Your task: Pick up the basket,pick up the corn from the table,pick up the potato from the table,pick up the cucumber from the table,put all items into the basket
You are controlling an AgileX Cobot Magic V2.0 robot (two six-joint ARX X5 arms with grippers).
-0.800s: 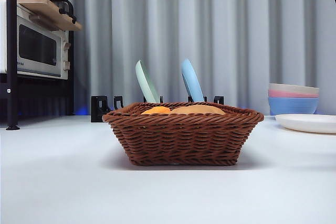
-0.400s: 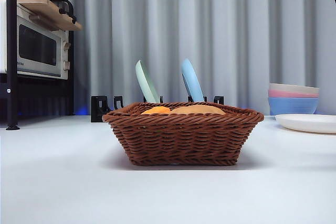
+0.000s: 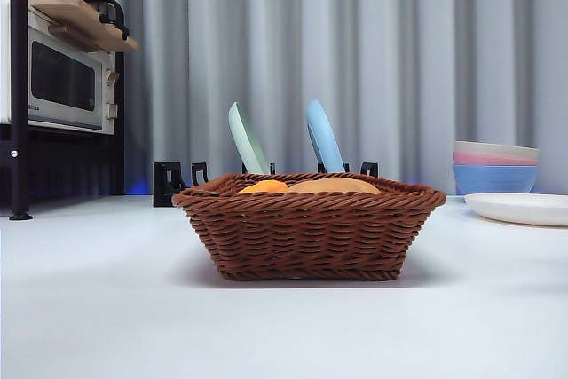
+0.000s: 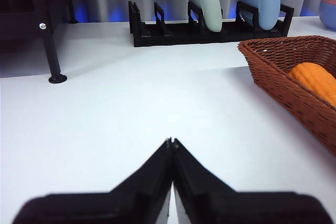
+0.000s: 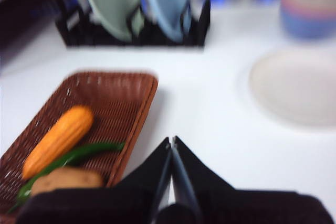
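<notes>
Green cucumber (image 5: 68, 160), likely touching corn (image 5: 58, 139), shows only in blurry R wrist view; both tools closed, empty.

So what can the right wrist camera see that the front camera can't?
Only the right wrist view shows the cucumber lying in the basket, plus the right gripper with its jaws shut. Only the front view shows the microwave on its black rack. Both show the basket, corn, potato, the plates in the rack and the stacked bowls.
</notes>
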